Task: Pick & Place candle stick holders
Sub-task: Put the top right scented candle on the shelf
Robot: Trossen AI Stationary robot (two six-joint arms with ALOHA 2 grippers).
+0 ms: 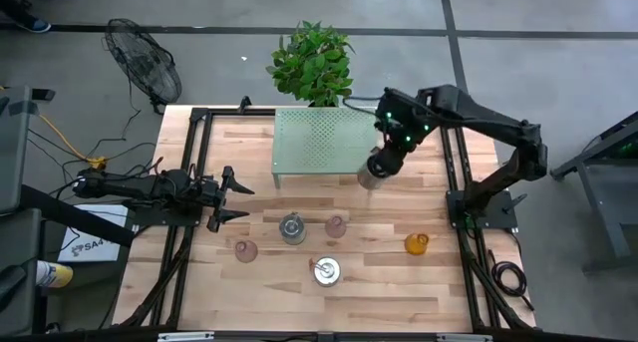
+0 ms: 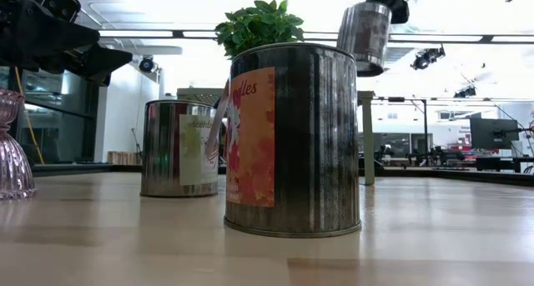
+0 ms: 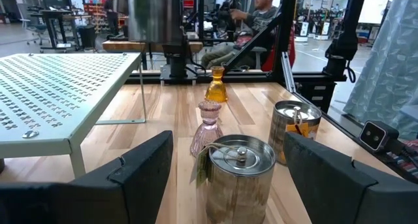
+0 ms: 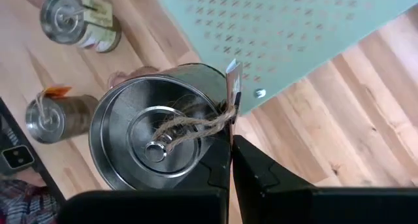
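My right gripper (image 1: 382,166) holds a shiny silver round holder (image 1: 371,177) in the air by the front right corner of the green perforated shelf (image 1: 319,138); it shows high up in the low view (image 2: 365,36). My left gripper (image 1: 237,194) is open and empty at the table's left, its fingers pointing toward a second silver holder (image 3: 238,175). That holder (image 1: 292,227), a third silver one (image 1: 326,271), two pale pink glass holders (image 1: 336,225) (image 1: 245,250) and an amber one (image 1: 417,243) stand upright on the table. My right gripper pinches the silver holder's top rim (image 4: 226,123) between its two fingers, at the spot where the twine and paper tag cross the rim. The fingers come from above, pointing down. The holder hangs upright below them, lifted clear of the table and beside the shelf.
A potted green plant (image 1: 312,63) stands behind the shelf at the far edge. Black frame rails (image 1: 184,222) run along the table's left and right sides. A seated person (image 3: 251,21) is beyond the table. Bare wood lies at the front left and between shelf and holders.
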